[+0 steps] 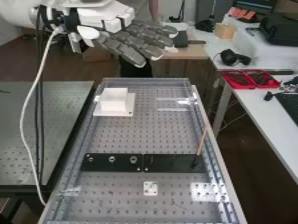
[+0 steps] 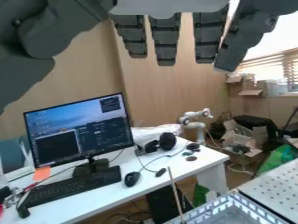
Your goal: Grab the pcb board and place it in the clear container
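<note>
Hand: the robot hand (image 1: 137, 41) is held above the bench's far end, its fingers straight and set apart, with nothing clasped.
Pcb board: its identity cannot be settled from sight. The small pale plate (image 1: 150, 188), lying flat near the bench's near end, is taken as one candidate; the plain dark plate (image 1: 169, 163), set end to end with the dark plate with round fittings (image 1: 112, 160), as another.
Weight and stiffness: if a bare board is meant, it is judged light and rigid, harmed more by bending or a hard squeeze than by its own load.
Surface: a smooth face is likely to be slid under a fingertip, so a push from above is best avoided.
Hold: opposite edges are best pinched between thumb and fingers, with the faces left untouched.
Lift: one edge may need to be raised first, since little grip is offered by a thin, flat piece.
</note>
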Available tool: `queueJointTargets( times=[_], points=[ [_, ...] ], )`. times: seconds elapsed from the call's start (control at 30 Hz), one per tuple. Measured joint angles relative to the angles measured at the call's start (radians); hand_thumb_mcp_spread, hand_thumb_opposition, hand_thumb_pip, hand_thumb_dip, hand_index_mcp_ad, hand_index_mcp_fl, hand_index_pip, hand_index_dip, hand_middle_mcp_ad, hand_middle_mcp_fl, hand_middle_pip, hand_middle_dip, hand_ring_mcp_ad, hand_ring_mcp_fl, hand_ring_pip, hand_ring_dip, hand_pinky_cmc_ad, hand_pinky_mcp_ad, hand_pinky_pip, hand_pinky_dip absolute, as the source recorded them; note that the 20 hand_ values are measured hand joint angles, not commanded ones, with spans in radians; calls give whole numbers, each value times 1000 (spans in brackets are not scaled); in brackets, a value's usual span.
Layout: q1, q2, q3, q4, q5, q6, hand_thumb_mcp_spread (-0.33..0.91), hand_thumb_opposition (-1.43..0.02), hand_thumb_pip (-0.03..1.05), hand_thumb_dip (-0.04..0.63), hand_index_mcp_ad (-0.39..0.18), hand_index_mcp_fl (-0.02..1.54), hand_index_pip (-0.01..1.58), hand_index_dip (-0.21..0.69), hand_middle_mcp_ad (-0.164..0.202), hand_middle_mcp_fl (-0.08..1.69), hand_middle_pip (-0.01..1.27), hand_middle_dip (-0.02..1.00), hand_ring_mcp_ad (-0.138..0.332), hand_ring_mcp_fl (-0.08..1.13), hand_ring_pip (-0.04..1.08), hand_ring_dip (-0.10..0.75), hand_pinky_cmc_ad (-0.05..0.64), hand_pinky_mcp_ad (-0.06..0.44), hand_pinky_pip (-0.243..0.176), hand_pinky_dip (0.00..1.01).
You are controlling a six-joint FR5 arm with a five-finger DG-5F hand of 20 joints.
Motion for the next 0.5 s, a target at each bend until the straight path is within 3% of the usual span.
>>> queueJointTargets(
  times=[0.27,0.5],
  points=[
    [62,-81,-30,99,208,56,218,-618,141,9,19,40,101,-24,119,23,152,24,244,45,89,-37,290,218,-96,410],
    [109,-152,-50,204,366,100,267,-644,161,9,21,87,103,87,117,23,152,24,243,44,87,-37,290,215,-106,421]
  ],
)
